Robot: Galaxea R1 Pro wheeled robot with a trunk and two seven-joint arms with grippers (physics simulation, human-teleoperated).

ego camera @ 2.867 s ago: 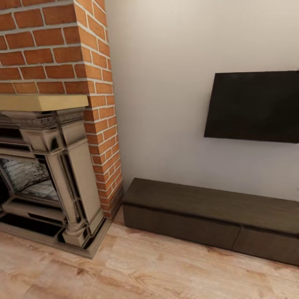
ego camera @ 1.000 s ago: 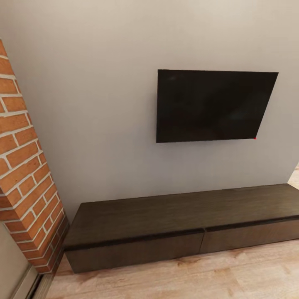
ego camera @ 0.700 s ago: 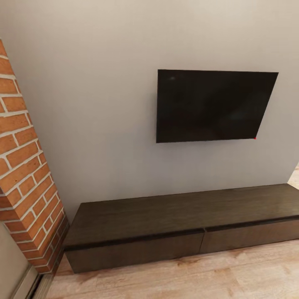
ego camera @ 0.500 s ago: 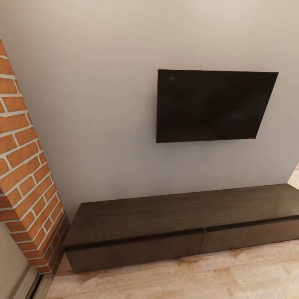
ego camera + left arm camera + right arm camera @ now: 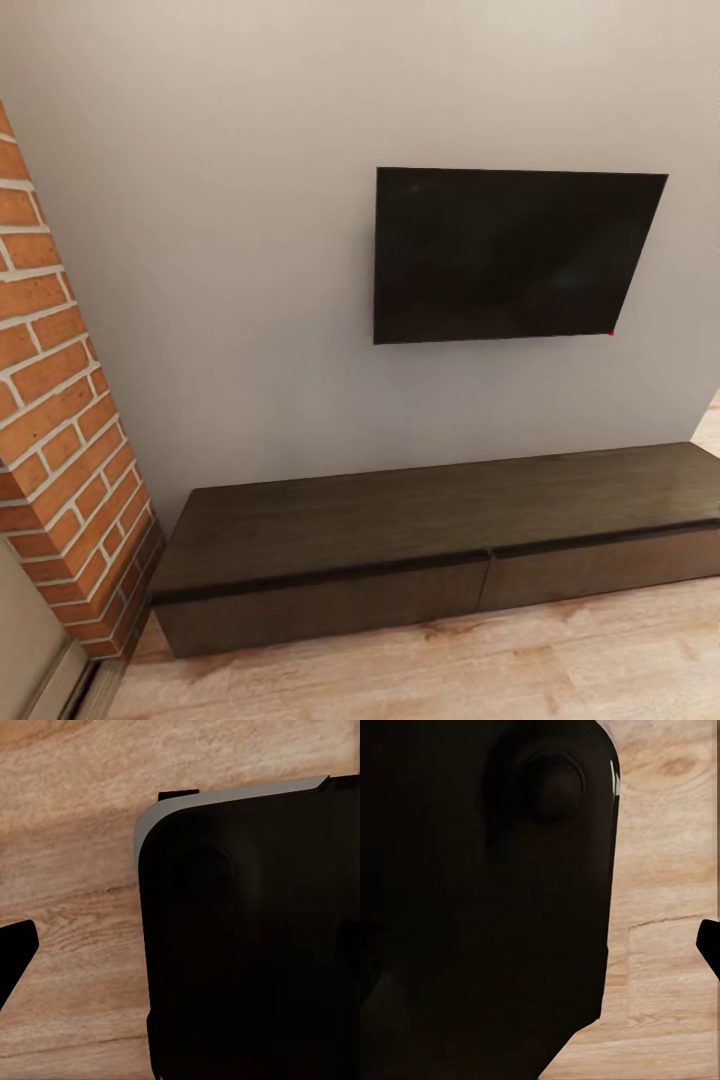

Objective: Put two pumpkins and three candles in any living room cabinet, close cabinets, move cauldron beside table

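Observation:
The long, low dark-brown cabinet (image 5: pixel 400 515) stands against the grey wall in the head view. Its two flat drawer fronts, the left one (image 5: pixel 320 610) and the right one (image 5: pixel 600 565), are both shut, and its top is bare. The pumpkins, the candles, the cauldron and the coffee table are out of view. In the left wrist view a dark fingertip (image 5: pixel 15 952) pokes in over the wood floor beside my black base (image 5: pixel 255 945). In the right wrist view another dark fingertip (image 5: pixel 711 945) sits at the edge, next to the same black body (image 5: pixel 487 892).
A black TV (image 5: pixel 505 255) hangs on the wall above the cabinet. The brick fireplace column (image 5: pixel 55 420) rises at the left, touching the cabinet's left end. Light wood floor (image 5: pixel 450 670) runs in front of the cabinet.
Since 2.9 s ago the camera has swung right, so the fireplace slid off to the left and the cabinet centred. Over the last second only a tiny view shift.

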